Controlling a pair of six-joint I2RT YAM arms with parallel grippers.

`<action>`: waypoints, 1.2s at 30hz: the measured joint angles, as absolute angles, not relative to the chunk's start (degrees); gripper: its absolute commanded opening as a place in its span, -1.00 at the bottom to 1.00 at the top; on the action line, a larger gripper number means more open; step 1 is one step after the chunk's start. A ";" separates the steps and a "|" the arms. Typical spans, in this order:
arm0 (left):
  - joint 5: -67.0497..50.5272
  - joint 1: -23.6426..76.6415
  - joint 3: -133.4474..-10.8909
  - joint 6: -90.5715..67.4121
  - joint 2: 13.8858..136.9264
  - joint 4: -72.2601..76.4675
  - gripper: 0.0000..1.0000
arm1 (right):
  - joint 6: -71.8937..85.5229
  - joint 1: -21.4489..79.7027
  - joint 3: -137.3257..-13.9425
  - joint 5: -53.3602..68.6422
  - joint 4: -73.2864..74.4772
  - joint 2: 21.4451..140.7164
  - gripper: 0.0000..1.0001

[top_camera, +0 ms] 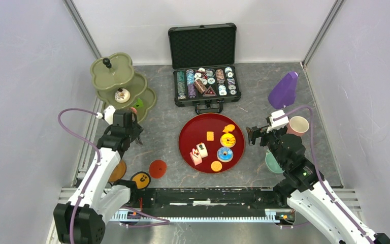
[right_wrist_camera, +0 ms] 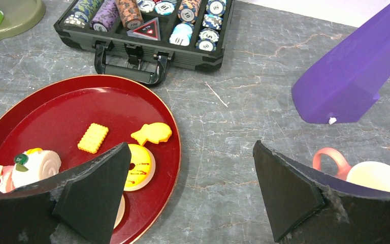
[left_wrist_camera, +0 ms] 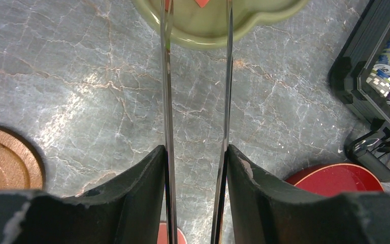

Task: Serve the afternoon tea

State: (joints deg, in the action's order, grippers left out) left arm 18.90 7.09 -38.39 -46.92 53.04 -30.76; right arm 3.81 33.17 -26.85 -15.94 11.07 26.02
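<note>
Right arm (top_camera: 290, 151) half hides teal cup (top_camera: 270, 165).

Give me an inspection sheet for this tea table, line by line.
Surface: grey marbled table; nothing spilled seen.
Job's things: three-tier stand has one treat on its middle tier. Donuts, cake slices and biscuits lie on the red tray. Pink cup beside the right arm, teal cup partly under it. Saucers near the left arm.
Clutter: open poker chip case; purple object, kind unclear.
Grippers: left end effector partly open, holding metal tongs; right end effector wide open, empty.
Cables: left cable and right cable, both purple, loop off the wrists.
Surroundings: plain walls.
</note>
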 measured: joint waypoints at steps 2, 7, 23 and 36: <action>18.87 7.09 -38.44 -46.92 51.79 -31.90 0.05 | 3.81 33.17 -26.85 -16.14 11.09 26.06 0.96; 16.03 7.09 -39.24 -46.85 49.63 -33.89 -0.05 | 3.79 33.17 -26.85 -16.56 11.35 26.61 0.96; 3.51 32.56 -53.76 -38.02 52.56 -44.14 0.07 | 3.68 33.17 -26.92 -17.43 12.12 27.64 0.96; 4.40 52.53 -58.57 -39.05 54.78 -59.57 0.16 | 4.51 33.17 -27.55 -17.39 13.47 27.51 0.96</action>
